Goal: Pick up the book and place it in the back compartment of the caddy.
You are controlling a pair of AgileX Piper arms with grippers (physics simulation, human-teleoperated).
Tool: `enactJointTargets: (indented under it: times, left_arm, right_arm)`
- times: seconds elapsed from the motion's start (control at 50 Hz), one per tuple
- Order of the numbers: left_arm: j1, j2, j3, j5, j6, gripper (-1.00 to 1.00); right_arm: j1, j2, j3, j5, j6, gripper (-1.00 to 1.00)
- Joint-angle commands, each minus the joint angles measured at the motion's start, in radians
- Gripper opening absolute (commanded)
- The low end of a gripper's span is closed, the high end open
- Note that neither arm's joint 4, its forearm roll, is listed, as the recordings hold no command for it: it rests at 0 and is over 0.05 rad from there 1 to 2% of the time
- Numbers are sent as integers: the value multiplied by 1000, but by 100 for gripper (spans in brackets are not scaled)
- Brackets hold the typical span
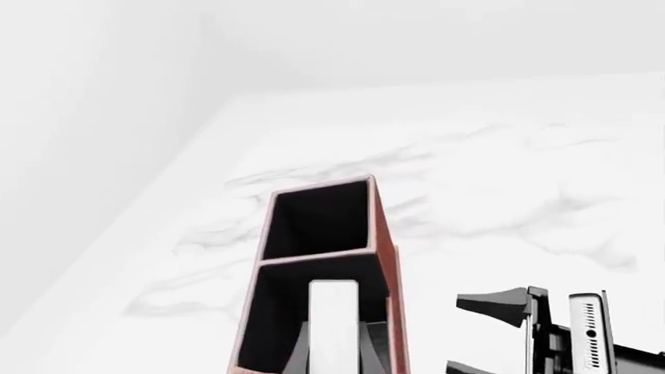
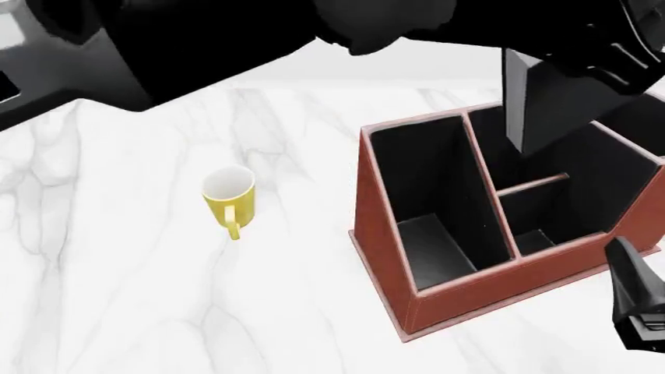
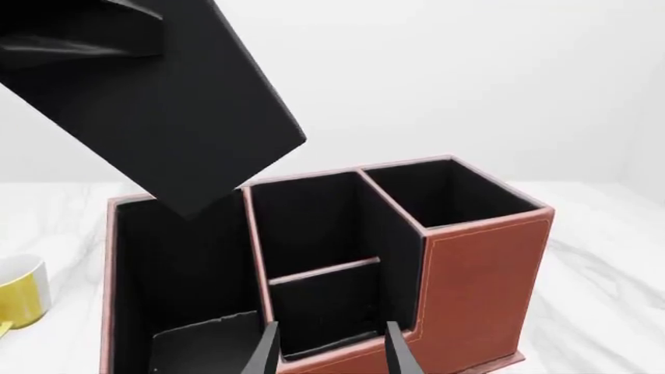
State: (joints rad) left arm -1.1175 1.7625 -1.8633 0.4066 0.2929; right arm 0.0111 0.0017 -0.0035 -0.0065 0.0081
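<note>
My left gripper (image 1: 335, 360) is shut on the black book (image 2: 540, 101) and holds it upright, high above the reddish-brown caddy (image 2: 457, 292). In the left wrist view the book's white page edge (image 1: 335, 319) hangs over the back compartment (image 1: 279, 312), the middle cell by the low outer wall. The twin cell (image 1: 317, 220) lies beyond the cross divider. In the right wrist view the book (image 3: 156, 101) hangs tilted above the caddy (image 3: 488, 273), well over the back compartment (image 3: 322, 308). My right gripper (image 3: 332, 354) is open and empty, just outside the caddy's low wall.
A yellow mug (image 2: 229, 196) stands upright on the marble table (image 2: 124, 296), left of the caddy. The caddy's long side compartments (image 2: 431, 195) flank the middle section. My left arm (image 2: 208, 47) spans the top of the front view.
</note>
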Motion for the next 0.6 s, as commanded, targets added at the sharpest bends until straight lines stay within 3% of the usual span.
enactJointTargets:
  times: [0.02, 0.36, 0.6]
  left_arm:
    - [-16, 84, -73, -5, 34, -100]
    - [-30, 174, -117, -7, 27, -100]
    - [-30, 202, -47, -68, 16, -100]
  right_arm:
    - [1, 1, 1, 0, 3, 100]
    - [4, 5, 1, 0, 13, 100]
    - [2, 21, 2, -13, 15, 100]
